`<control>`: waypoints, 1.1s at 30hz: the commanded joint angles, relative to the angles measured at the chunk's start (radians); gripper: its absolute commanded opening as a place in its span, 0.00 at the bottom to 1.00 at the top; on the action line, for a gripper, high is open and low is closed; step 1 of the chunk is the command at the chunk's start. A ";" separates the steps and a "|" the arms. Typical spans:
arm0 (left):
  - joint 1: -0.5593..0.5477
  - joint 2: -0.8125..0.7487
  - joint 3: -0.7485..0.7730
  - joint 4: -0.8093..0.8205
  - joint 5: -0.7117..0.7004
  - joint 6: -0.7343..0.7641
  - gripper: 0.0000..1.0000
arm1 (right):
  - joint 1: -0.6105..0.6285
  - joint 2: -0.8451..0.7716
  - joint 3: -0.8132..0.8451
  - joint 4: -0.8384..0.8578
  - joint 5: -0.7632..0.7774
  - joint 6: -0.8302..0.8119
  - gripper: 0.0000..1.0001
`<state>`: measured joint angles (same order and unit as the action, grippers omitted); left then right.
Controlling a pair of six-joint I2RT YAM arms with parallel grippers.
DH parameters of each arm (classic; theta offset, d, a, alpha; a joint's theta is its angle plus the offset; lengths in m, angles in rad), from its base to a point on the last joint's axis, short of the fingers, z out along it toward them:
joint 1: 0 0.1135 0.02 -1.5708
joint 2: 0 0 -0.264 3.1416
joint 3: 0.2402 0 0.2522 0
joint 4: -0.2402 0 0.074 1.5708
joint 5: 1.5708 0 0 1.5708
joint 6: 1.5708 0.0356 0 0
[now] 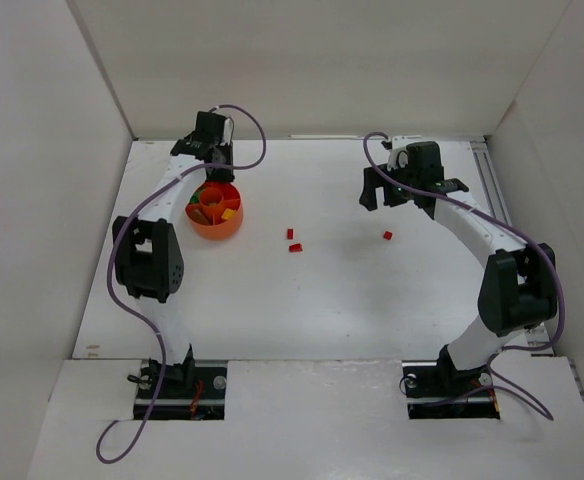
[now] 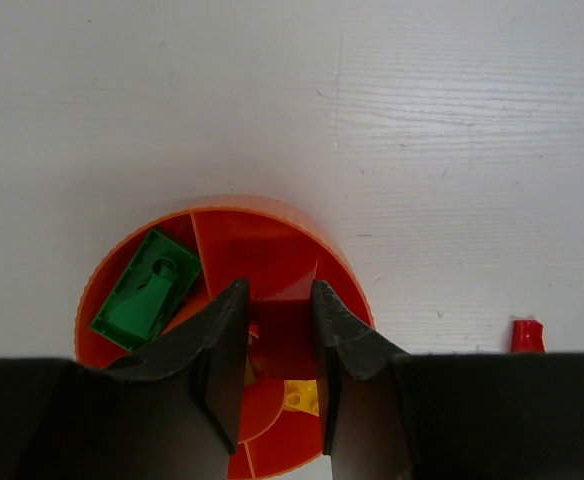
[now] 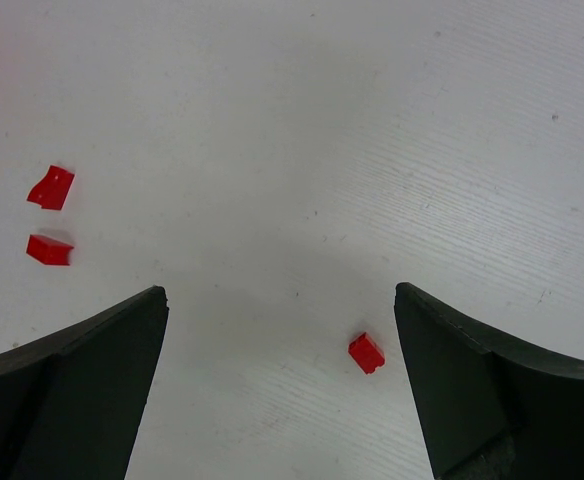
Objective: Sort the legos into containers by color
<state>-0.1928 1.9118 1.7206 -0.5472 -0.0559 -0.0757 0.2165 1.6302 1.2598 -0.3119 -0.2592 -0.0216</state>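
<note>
The orange divided bowl (image 1: pixel 216 231) stands at the far left. In the left wrist view the bowl (image 2: pixel 257 245) holds a green brick (image 2: pixel 147 290) in its left compartment and a yellow brick (image 2: pixel 302 397) lower down. My left gripper (image 1: pixel 212 176) hangs over the bowl. Its jaws (image 2: pixel 277 300) are shut on a dark red brick (image 2: pixel 283 340). My right gripper (image 1: pixel 392 196) is open wide (image 3: pixel 280 295) above the table. A red brick (image 3: pixel 366 353) lies below it, nearer the right finger. It also shows in the top view (image 1: pixel 387 236).
Two more red bricks (image 1: pixel 291 233) (image 1: pixel 295 247) lie on the table between the bowl and the right gripper, also seen in the right wrist view (image 3: pixel 52 187) (image 3: pixel 49 249). One red brick (image 2: pixel 526 335) shows right of the bowl. White walls enclose the table.
</note>
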 commanded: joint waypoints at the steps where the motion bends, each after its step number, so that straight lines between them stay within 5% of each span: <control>1: -0.011 -0.016 0.033 -0.034 -0.025 0.005 0.19 | -0.005 -0.001 -0.008 0.031 -0.011 0.008 1.00; 14: -0.056 -0.155 0.013 0.013 -0.012 0.005 0.81 | -0.005 -0.064 -0.046 0.059 0.012 0.017 1.00; 16: -0.091 -0.180 0.004 0.029 -0.012 0.005 1.00 | -0.005 -0.082 -0.060 0.068 0.043 0.017 1.00; 27: -0.283 -0.203 -0.159 0.157 0.105 -0.099 1.00 | -0.077 -0.254 -0.226 0.108 0.218 0.207 1.00; 33: -0.343 -0.093 -0.251 0.219 0.009 -0.254 0.78 | -0.143 -0.395 -0.310 0.129 0.233 0.246 1.00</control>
<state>-0.5217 1.7855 1.5043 -0.3740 0.0097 -0.2298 0.0849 1.2892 0.9611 -0.2508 -0.0544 0.1814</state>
